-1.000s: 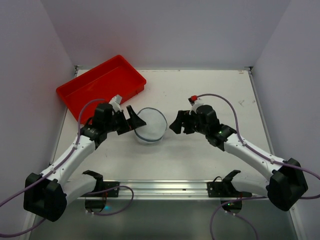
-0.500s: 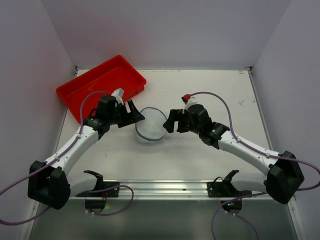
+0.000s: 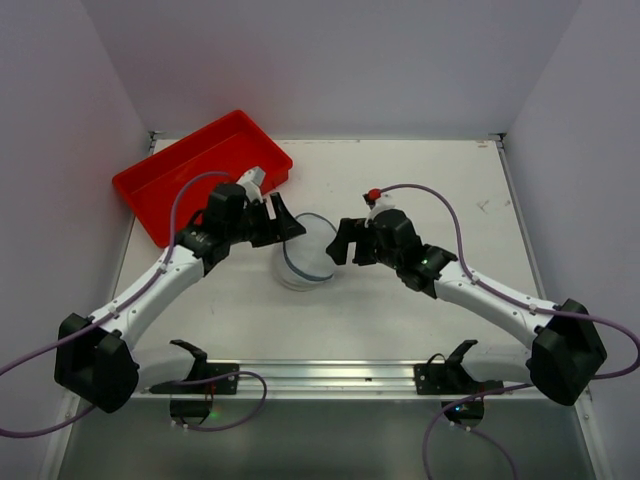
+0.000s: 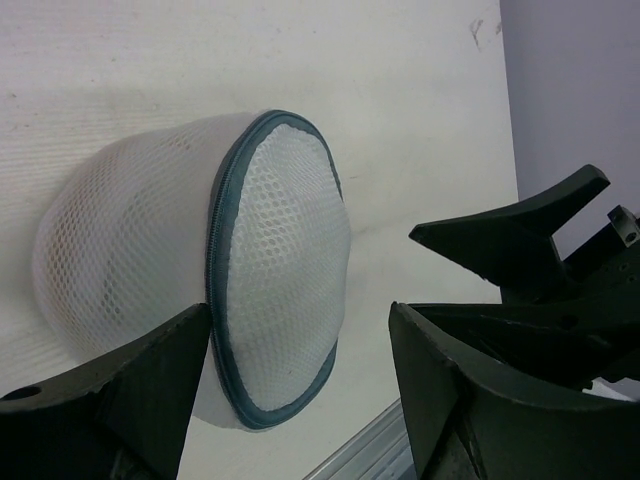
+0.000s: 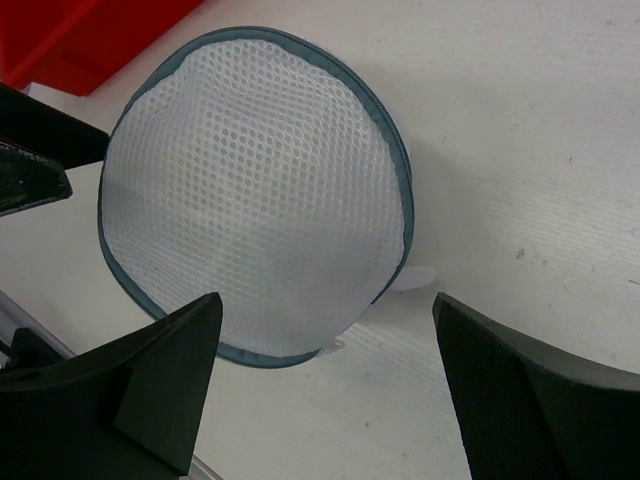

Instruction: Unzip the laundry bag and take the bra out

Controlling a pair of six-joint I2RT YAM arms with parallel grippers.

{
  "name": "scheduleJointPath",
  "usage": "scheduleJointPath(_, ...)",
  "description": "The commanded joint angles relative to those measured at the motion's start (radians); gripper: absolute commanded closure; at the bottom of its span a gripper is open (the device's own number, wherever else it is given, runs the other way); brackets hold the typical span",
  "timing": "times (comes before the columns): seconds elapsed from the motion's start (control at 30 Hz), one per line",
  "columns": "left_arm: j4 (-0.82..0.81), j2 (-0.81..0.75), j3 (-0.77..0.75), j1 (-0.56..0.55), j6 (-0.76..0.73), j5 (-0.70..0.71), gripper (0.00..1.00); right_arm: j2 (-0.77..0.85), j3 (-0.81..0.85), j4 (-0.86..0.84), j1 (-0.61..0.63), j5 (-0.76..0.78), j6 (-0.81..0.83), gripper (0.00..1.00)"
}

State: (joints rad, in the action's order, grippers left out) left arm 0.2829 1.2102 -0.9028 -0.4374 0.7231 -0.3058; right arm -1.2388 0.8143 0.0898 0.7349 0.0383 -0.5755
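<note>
White mesh bag (image 3: pixel 305 255): a round drum at mid surface, between my two end effectors, near side of the red tray (image 3: pixel 200 170) and apart from it.
Bag axis: short, running through base and lid; it is tipped, so the lid faces up and towards my right side. The right wrist view (image 5: pixel 255 195) sees the lid almost full on. The left wrist view (image 4: pixel 280 270) sees it edge-on, with the rounded body behind.
Surface (image 3: pixel 400 310): white and matt with a few small dark marks, and a metal rail (image 3: pixel 330 372) along the near edge.
Room: plain pale walls on three sides.
Bag looks: see-through white netting with a dark blue-grey zip band around the circular lid. The band has a gap where only white fabric shows. A small white tab sticks out at the lid's edge in the right wrist view. I cannot pick out the zip pull, and the contents show only as a pale blur.
Left end effector (image 3: pixel 285 222): spread wide and holding nothing, at the bag's far-left edge. The bag sits in the gap between its fingers in the wrist view (image 4: pixel 300 310); I cannot tell if it touches.
Right end effector (image 3: pixel 338 245): spread wide and empty, just beside the bag's right edge, facing the lid (image 5: pixel 328 300).
</note>
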Motion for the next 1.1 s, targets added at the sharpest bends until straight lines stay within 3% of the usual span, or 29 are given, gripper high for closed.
scheduleJointPath(0.0, -0.044, 0.011, -0.056, -0.020, 0.022, 0.002, 0.25, 0.013, -0.006, -0.032, 0.003, 0.043, -0.009, 0.12)
scheduleJointPath(0.4, -0.106, 0.063, -0.149, -0.127, 0.075, -0.013, 0.25, 0.133, -0.082, -0.018, -0.011, 0.187, -0.011, 0.12)
scheduleJointPath(0.53, -0.117, 0.118, -0.185, -0.170, 0.079, -0.012, 0.26, 0.252, -0.144, -0.015, -0.042, 0.190, -0.020, 0.12)
scheduleJointPath(0.67, -0.183, 0.181, -0.222, -0.222, 0.114, 0.017, 0.26, 0.353, -0.182, 0.025, -0.051, 0.294, -0.037, 0.12)
scheduleJointPath(0.93, -0.192, 0.431, -0.467, -0.402, 0.085, -0.012, 0.22, 0.663, -0.340, 0.080, -0.058, 0.435, -0.112, 0.11)
scheduleJointPath(1.07, -0.105, 0.379, -0.481, -0.408, 0.027, 0.084, 0.16, 0.775, -0.391, 0.103, -0.058, 0.459, -0.127, 0.10)
